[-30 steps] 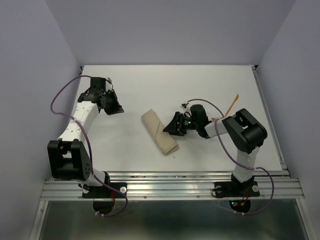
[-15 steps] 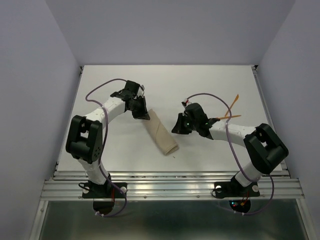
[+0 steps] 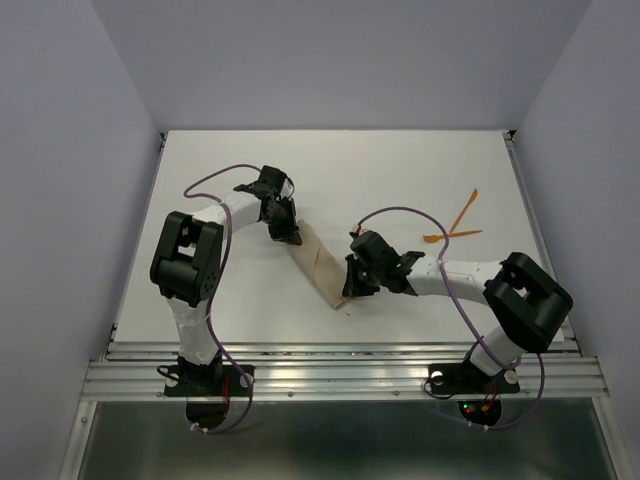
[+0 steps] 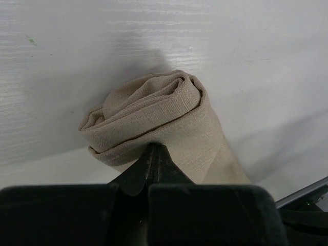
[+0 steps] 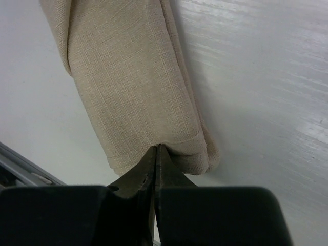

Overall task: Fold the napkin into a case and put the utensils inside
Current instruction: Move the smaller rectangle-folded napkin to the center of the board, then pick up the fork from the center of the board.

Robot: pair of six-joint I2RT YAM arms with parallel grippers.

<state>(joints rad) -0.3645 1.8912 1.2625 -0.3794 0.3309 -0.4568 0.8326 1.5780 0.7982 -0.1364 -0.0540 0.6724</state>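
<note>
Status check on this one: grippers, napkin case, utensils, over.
Left gripper shut, tips at far end of case. Right gripper shut, tips at near end. Utensils out, crossed on table, far right. Nothing blocking.

The far half of the table (image 3: 400,160) is open, but the left gripper (image 3: 292,237) and right gripper (image 3: 348,289) block both ends of the case (image 3: 320,262)
</note>
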